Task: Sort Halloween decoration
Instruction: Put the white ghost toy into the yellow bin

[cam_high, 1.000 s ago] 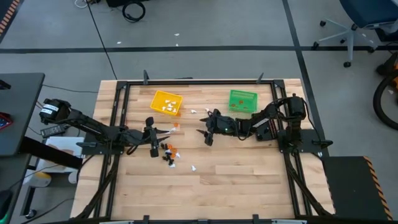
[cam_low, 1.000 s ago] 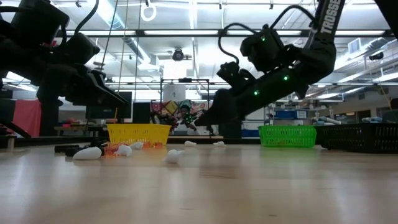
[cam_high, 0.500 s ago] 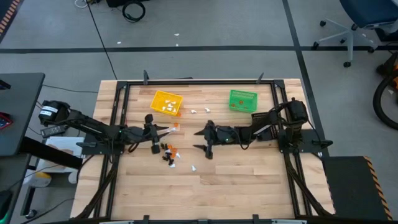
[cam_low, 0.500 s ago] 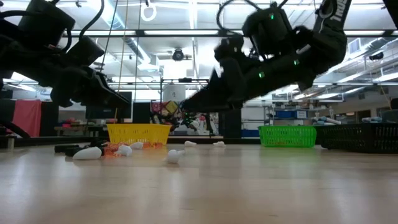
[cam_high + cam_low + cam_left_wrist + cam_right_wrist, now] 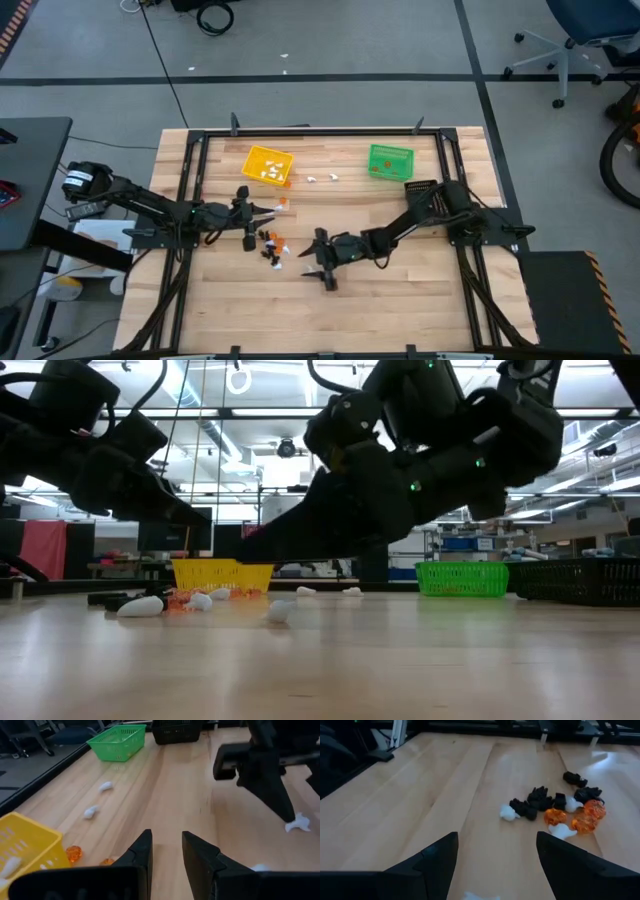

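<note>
The Halloween decoration is a scatter of tiny trinkets lying on the wooden table. A black, orange and white pile [image 5: 272, 245] [image 5: 555, 807] lies near the table's middle. One lone white trinket [image 5: 480, 896] [image 5: 298, 822] lies apart from it. My right gripper [image 5: 312, 264] [image 5: 497, 865] is open wide and hangs low over that white trinket, one finger on either side, touching nothing. My left gripper [image 5: 268, 208] [image 5: 167, 852] is open by a narrow gap and holds nothing, just left of two orange trinkets [image 5: 73, 853].
A yellow bin [image 5: 268, 165] with white trinkets inside stands toward the far left, a green bin [image 5: 390, 162] toward the far right, and a black bin [image 5: 177, 730] to the right of the green one. Two white trinkets [image 5: 322, 178] lie between the bins. Bare wood fills the near half of the table.
My right gripper has swung from the table's middle toward the near edge and leftward, coming down low over the lone white trinket, with its fingers staying open. The trinkets have kept still.
</note>
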{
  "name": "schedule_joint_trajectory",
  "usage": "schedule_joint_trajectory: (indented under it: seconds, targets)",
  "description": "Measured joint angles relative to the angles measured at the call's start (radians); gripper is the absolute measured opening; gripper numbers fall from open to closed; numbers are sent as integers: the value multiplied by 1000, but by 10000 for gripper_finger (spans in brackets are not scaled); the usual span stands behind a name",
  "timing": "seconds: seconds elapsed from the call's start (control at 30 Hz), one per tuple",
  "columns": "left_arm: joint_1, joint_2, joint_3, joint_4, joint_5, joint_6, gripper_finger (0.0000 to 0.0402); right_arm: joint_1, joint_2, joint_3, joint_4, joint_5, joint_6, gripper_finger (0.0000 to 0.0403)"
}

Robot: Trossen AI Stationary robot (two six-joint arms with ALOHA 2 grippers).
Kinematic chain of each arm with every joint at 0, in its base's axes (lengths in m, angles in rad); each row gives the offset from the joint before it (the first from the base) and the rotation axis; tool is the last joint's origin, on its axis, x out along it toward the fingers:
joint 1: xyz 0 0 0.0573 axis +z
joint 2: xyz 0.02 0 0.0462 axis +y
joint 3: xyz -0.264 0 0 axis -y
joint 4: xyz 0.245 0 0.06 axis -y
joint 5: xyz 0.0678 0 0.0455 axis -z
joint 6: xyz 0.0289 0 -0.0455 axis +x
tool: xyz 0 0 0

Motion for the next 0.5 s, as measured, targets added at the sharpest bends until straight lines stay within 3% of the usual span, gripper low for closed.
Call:
schedule_joint_trajectory:
  seconds: [0.27, 0.5]
  targets:
    - [-5, 0, 0, 19, 1, -34, 82, 17, 106, 14, 123, -19, 2, 268]
    - [-5, 0, 0, 21, 3, -64, 82, 19, 130, 15, 82, -16, -15, 238]
